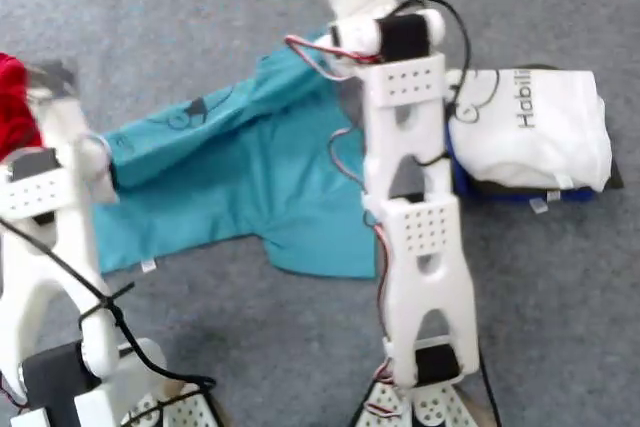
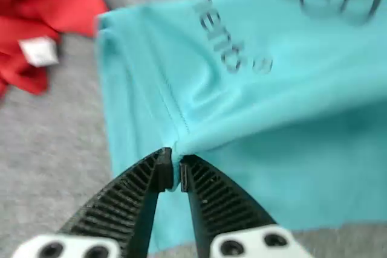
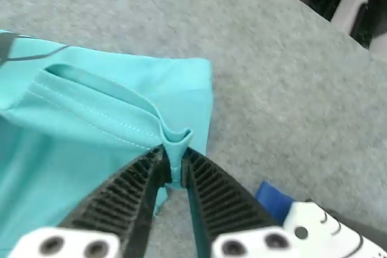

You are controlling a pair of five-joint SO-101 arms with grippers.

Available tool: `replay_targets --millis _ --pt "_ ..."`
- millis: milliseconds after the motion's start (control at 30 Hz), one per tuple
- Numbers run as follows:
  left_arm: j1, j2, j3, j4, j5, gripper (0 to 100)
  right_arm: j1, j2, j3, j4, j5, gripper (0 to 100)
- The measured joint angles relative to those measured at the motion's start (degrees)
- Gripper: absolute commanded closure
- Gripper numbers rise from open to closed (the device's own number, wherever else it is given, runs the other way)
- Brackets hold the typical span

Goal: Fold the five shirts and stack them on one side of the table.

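Grey felt tabletop from edge to edge, dim clutter beyond the far side. Spread across the middle, skewed and only half flattened: teal shirt, one end out toward the left arm, the other up by the right arm's wrist. Pinched at both ends!

Left gripper closed tight on a bunched seam near the shirt's edge, with puckered cloth right at the tips. Right gripper likewise clamped on a small fold of hem at a corner, between black ribbed fingers. Looks like the start of this shirt's fold: grabbing done, folding under way.

Over on the right side of the table, already stacked: white shirt, folded, on top of blue shirt. Something dark under those, hard to tell what. Waiting at the left edge, crumpled: red shirt, near the teal one.

Next up, probably: keeping the cloth taut between both pinched points, carrying that edge on across and laying it over the opposite one. Calls for matched height and pace on both arms; otherwise sagging, twisting, a crooked crease. Worth watching too: thin pinches, easy to slip.
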Motion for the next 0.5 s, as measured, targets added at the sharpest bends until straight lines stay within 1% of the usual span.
replay_targets --millis 100,200,367,433,500 --pt "-0.1 0.0 5.4 0.0 -1.8 97 1.3 -1.0 1.2 0.2 0.0 98.4" --pt "-2.0 -0.1 6.6 0.0 -2.1 97 1.8 -4.5 6.9 0.2 1.5 98.4" --pt "-5.4 -0.1 6.3 0.5 -5.2 97 -1.1 -15.5 25.8 0.2 5.8 98.4" --pt "-6.8 -0.1 6.0 0.5 -6.5 97 -3.1 -20.0 34.4 -0.1 6.2 98.4" --pt "-8.4 -0.1 5.0 1.3 -8.2 97 -3.3 -23.1 42.0 -2.5 6.2 98.4"
